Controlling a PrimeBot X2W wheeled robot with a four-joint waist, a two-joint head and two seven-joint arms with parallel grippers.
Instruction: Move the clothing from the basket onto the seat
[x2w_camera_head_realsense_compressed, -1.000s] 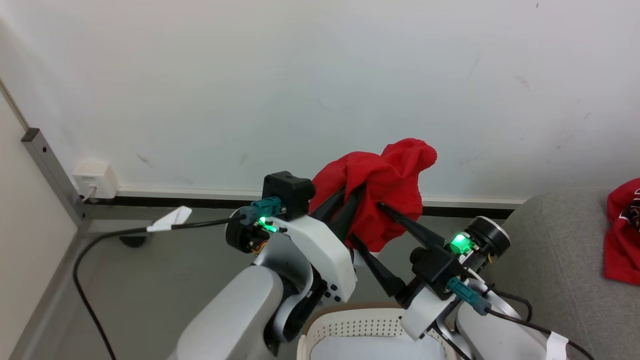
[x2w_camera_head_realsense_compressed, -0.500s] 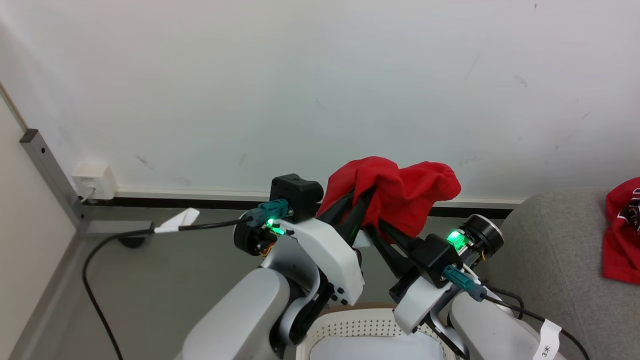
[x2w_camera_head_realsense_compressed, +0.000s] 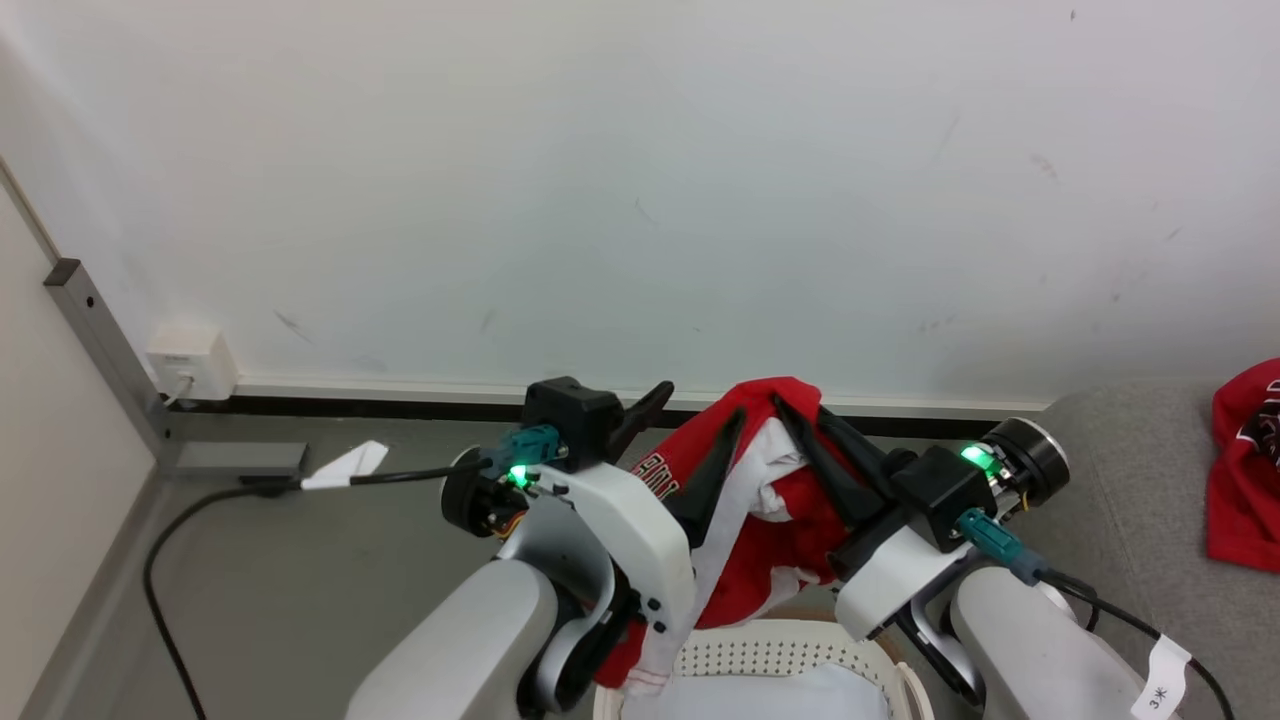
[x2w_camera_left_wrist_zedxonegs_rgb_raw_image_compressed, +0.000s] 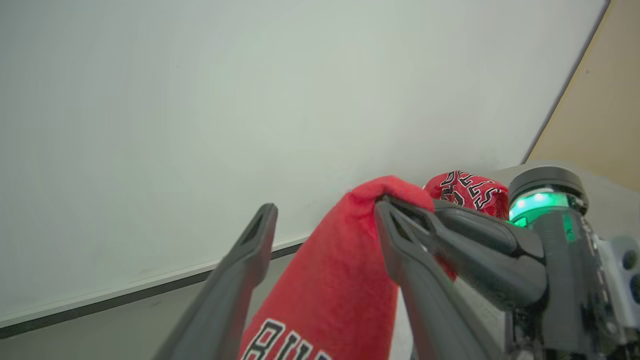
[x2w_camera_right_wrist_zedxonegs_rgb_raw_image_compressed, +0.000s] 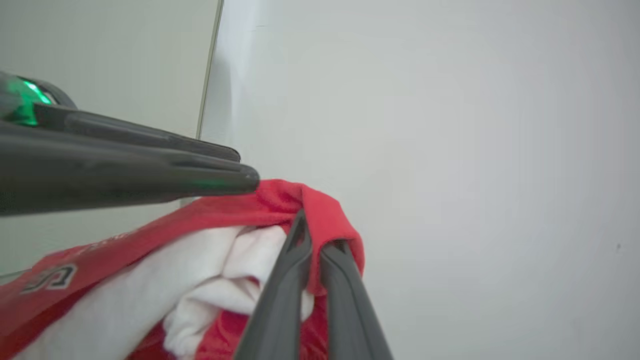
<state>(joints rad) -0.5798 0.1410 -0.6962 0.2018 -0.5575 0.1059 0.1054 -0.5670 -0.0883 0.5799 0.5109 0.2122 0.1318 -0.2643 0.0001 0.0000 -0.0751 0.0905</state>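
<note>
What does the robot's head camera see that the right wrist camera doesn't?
Head view extras: the cream basket below the arms, the grey sofa and another red garment lying on it. Right wrist view extra: a close look at the right gripper pinched shut on a fold of the red jersey. Both show the jersey, the open left gripper and the white wall.

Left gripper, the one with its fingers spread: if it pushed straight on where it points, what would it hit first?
Probably the red jersey, which hangs from the right gripper between the open fingers of the left gripper. Beyond it is the white wall; how far is unclear.
</note>
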